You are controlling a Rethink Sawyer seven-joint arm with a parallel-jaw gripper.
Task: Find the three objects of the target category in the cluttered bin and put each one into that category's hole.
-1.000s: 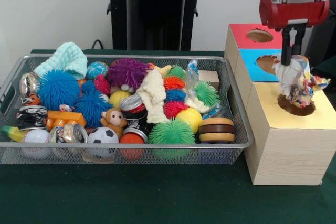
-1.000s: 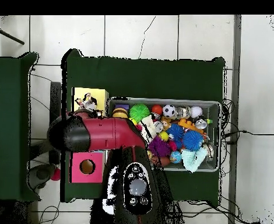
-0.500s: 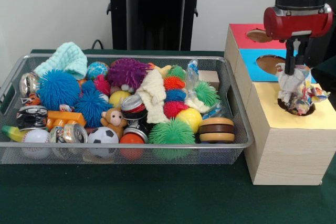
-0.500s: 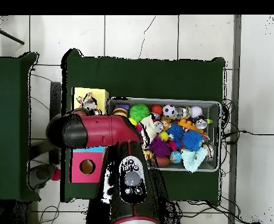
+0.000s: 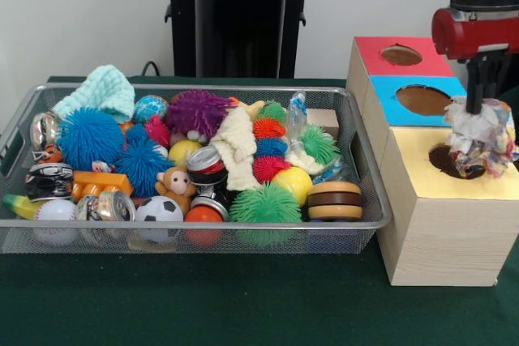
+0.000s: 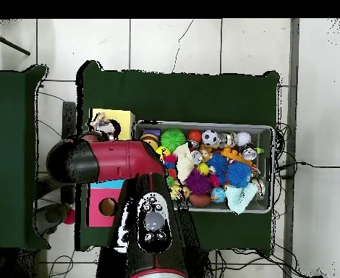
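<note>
Gripper point(image 5: 480, 109) hangs over the yellow top of the wooden box point(image 5: 442, 237), fingers pinching a crumpled multicolour wrapper wad point(image 5: 482, 139). The wad is at the right edge of the yellow hole point(image 5: 448, 160), partly covering it, and hangs toward the box's right edge; whether it touches the box top I cannot tell. The blue hole point(image 5: 425, 100) and red hole point(image 5: 401, 55) behind it are uncovered. In the overhead view the red arm point(image 6: 108, 161) lies across the box, and the wad point(image 6: 104, 127) shows on the yellow section just past it.

The wire bin point(image 5: 366, 168) sits left of the box, touching or nearly touching it, on the green table point(image 5: 243, 305). Bin contents:
- far left corner: mint knitted cloth point(image 5: 101, 91)
- left side: big blue spiky ball point(image 5: 87, 137), a second blue spiky ball point(image 5: 143, 166) just beside it
- far edge, middle: purple spiky ball point(image 5: 197, 111), small globe ball point(image 5: 150, 107)
- centre: cream cloth point(image 5: 238, 147), crushed can point(image 5: 204, 163), red-orange spiky balls point(image 5: 270, 166)
- near edge: baseball point(image 5: 54, 214), crushed can point(image 5: 109, 206), soccer ball point(image 5: 157, 211), green spiky ball point(image 5: 264, 204), toy burger point(image 5: 334, 198) at the near right corner
- monkey toy point(image 5: 176, 186) just behind the soccer ball, orange block point(image 5: 99, 181) on its left
- yellow ball point(image 5: 294, 183) between the green spiky ball and the burger
- far right corner: wooden block point(image 5: 323, 120)
</note>
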